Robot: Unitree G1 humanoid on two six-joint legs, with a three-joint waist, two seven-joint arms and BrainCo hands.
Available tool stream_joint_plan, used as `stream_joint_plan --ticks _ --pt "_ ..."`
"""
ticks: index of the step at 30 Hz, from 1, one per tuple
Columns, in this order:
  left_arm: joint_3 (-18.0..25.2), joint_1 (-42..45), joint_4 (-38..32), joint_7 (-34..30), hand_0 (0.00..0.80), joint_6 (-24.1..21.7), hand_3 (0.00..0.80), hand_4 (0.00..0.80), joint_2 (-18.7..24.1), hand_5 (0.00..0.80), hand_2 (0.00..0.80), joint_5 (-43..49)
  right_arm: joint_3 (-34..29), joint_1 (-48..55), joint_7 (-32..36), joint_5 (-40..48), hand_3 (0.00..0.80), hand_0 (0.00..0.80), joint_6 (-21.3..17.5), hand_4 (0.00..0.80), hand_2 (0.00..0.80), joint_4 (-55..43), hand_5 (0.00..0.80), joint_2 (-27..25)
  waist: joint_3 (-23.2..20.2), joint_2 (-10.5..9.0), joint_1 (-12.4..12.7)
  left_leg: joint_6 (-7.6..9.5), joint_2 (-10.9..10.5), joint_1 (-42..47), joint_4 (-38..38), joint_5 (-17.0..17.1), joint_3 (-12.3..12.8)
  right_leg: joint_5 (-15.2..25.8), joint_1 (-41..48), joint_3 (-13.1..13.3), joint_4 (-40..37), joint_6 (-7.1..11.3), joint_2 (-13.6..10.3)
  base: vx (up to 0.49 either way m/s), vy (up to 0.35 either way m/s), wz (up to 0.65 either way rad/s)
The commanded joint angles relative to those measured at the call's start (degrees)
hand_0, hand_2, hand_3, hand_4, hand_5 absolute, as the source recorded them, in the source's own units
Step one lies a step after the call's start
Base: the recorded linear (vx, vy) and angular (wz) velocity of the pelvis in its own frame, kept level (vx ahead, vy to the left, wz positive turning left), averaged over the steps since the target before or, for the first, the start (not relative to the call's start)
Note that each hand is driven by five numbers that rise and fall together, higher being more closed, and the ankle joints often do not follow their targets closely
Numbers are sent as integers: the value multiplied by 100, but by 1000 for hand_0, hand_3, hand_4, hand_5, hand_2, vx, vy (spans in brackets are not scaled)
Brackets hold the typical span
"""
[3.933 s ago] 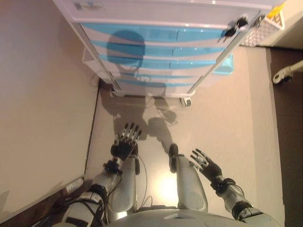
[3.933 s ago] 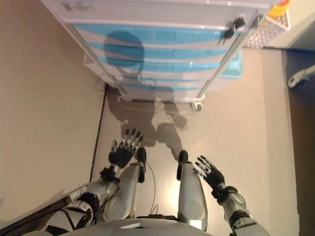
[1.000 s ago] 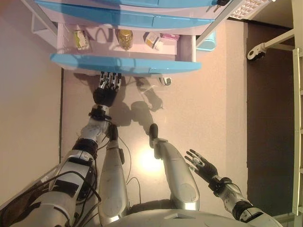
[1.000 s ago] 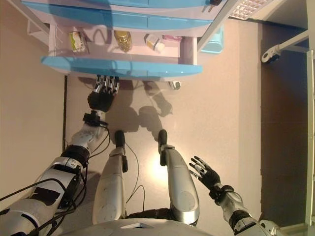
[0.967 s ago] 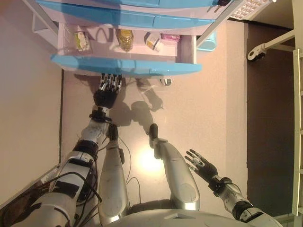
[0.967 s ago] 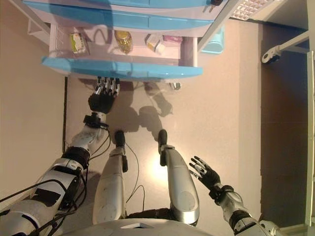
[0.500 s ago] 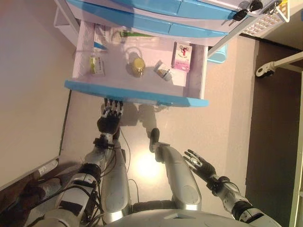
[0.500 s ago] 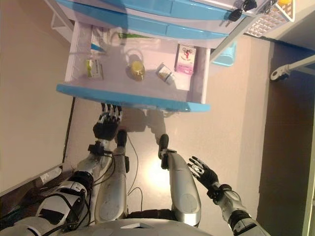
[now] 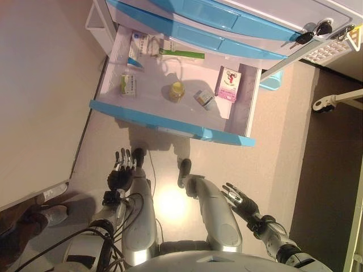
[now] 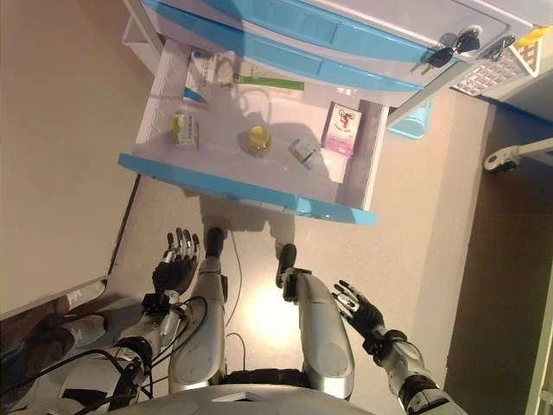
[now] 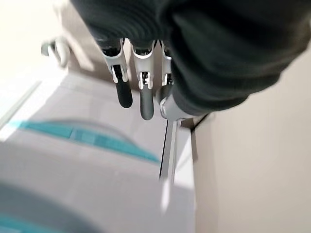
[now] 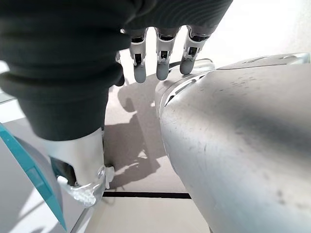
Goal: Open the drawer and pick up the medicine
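The cabinet's third blue-fronted drawer [image 9: 170, 123] from the top stands pulled out. Inside lie a yellow-capped bottle [image 9: 177, 90], a small bottle on its side [image 9: 203, 99], a pink-and-white box [image 9: 229, 84], a small green-and-white box [image 9: 127, 85], a white-and-blue box [image 9: 136, 45] and a green tube [image 9: 181, 54]. My left hand [image 9: 121, 173] is open and empty, below the drawer front and apart from it; its straight fingers [image 11: 141, 87] show in the left wrist view. My right hand [image 9: 241, 201] is open and empty, low at the right, far from the drawer.
Shut blue drawers [image 9: 215, 22] sit above the open one, with keys [image 9: 309, 37] at the cabinet's right corner. A white basket [image 9: 334, 50], a light blue bin [image 9: 271, 80] and a wheeled leg [image 9: 332, 102] stand to the right. A wall [image 9: 45, 85] runs along the left.
The drawer has come further out and shows all its contents. My left hand has drawn back from the drawer front. The camera has shifted. My right hand has stayed put.
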Motion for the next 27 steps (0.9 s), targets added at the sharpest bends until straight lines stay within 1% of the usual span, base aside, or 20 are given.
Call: stream_joint_plan --ticks 1,2,3,5,6,7,9,10,11,13,15,16,17,18,20,21,23,24,25,27 --pt "164 29 207 613 0 5 0 0 30 0 0 222 -27 254 358 -100 0 0 -5 0 0 -310 0 220 -180 -210 27 255 -146 -153 705 -600 174 521 273 -19 -643 517 53 0 0 0" --pt "175 22 232 777 0 -38 0 0 41 0 0 141 -55 252 369 -64 0 0 -13 0 0 -264 0 216 -180 -206 25 251 -141 -139 699 -598 177 515 286 -24 -645 515 53 23 32 2" --pt "287 5 305 1006 0 -34 0 0 71 0 0 68 -125 242 292 -18 0 0 -46 0 0 -194 0 213 -180 -192 20 244 -146 -94 674 -593 180 513 317 -18 -660 523 45 0 0 0" --pt "377 30 359 1117 0 -119 0 0 118 0 0 200 -253 230 151 80 0 0 -141 0 0 -138 0 219 -180 -174 22 234 -145 -52 649 -585 191 503 346 -18 -662 525 30 10 20 0" --pt "420 77 375 1269 0 -218 0 0 141 0 0 315 -363 238 -271 102 0 0 -382 0 0 -108 0 189 -180 -149 18 223 -137 -2 617 -575 207 497 375 -26 -664 529 8 18 43 0" --pt "442 99 379 1318 0 -262 0 0 145 0 0 384 -417 240 -442 89 0 0 -447 0 0 -89 0 180 -180 -138 18 225 -141 15 608 -574 214 496 380 -21 -660 532 1 22 60 1" --pt "525 235 374 1380 0 -386 0 0 186 0 0 498 -728 275 -934 394 0 0 -608 0 0 -239 0 78 -180 -95 6 219 -153 89 589 -578 225 482 435 -10 -641 537 -37 31 50 1" --pt "608 356 337 1342 0 -370 0 0 199 0 0 626 -854 311 -1052 546 0 0 -700 0 0 -394 0 3 -181 -81 3 212 -154 128 586 -590 235 475 475 -2 -643 544 -50 49 32 -1" --pt "669 513 277 1303 0 -401 0 0 215 0 0 814 -989 356 -1226 667 0 0 -783 0 0 -639 0 -74 -193 -81 -2 208 -154 178 568 -598 246 478 524 8 -664 548 -61 56 20 -2" --pt "698 867 102 1261 0 -540 0 0 209 0 0 1201 -1223 523 -1696 689 0 0 -1088 0 0 -1373 0 -228 -248 -79 -19 220 -151 253 526 -611 270 497 595 31 -716 562 -97 57 12 -5" --pt "687 1223 -89 1218 0 -649 0 0 231 0 0 1563 -1440 712 -2298 503 0 0 -1324 0 0 -2338 0 -417 -323 -84 -54 231 -149 331 462 -615 317 521 663 49 -790 584 -140 47 29 -5" --pt "713 1466 -201 1134 0 -740 0 0 239 0 0 1841 -1638 833 -2545 387 0 0 -1513 0 0 -2856 0 -550 -371 -80 -77 239 -150 383 408 -619 350 527 704 62 -847 598 -168 38 45 -2" --pt "711 1573 -248 1102 0 -785 0 0 242 0 0 1947 -1745 899 -2624 296 0 0 -1620 0 0 -3059 0 -594 -400 -76 -84 246 -150 413 374 -620 373 532 723 65 -875 606 -183 64 89 -1" --pt "726 1858 -317 1000 0 -909 0 0 211 0 0 2136 -2100 1043 -2747 -152 0 0 -1936 0 0 -3585 0 -749 -487 -41 -109 265 -163 494 297 -626 429 542 791 80 -957 633 -240 74 102 -1" --pt "799 2094 -410 920 0 -1010 0 0 156 0 0 2275 -2445 1147 -2900 -800 0 0 -2192 0 0 -4151 0 -933 -576 13 -129 281 -187 613 182 -631 491 552 879 118 -1062 673 -305 83 126 -3" --pt "825 2196 -483 882 0 -1022 0 0 136 0 0 2289 -2623 1163 -2857 -1100 0 0 -2271 0 0 -4467 0 -1036 -611 47 -134 292 -200 670 114 -637 525 550 917 130 -1109 696 -348 56 127 -5" --pt "877 2321 -575 872 0 -1072 0 0 102 0 0 2412 -2818 1167 -2884 -1572 0 0 -2469 0 0 -4812 0 -1177 -680 81 -146 304 -228 705 28 -615 562 575 943 138 -1188 724 -399 37 104 -6" --pt "895 2384 -596 855 0 -1111 0 0 83 0 0 2418 -2930 1180 -2959 -1988 0 0 -2609 0 0 -5047 0 -1286 -699 97 -143 312 -241 752 -15 -626 589 581 982 153 -1233 745 -430 49 92 -5" --pt "925 2461 -632 821 0 -1145 0 0 60 0 0 2475 -3035 1203 -3130 -2417 0 0 -2649 0 0 -5349 0 -1447 -730 109 -132 313 -252 788 -43 -640 614 595 1027 161 -1285 770 -460 60 86 0" --pt "899 2545 -709 897 0 -1232 0 0 44 0 0 2593 -3155 1200 -3408 -3014 0 0 -2580 0 0 -5753 0 -1722 -750 112 -103 324 -271 824 -51 -674 635 609 1080 169 -1334 798 -496 45 58 2"
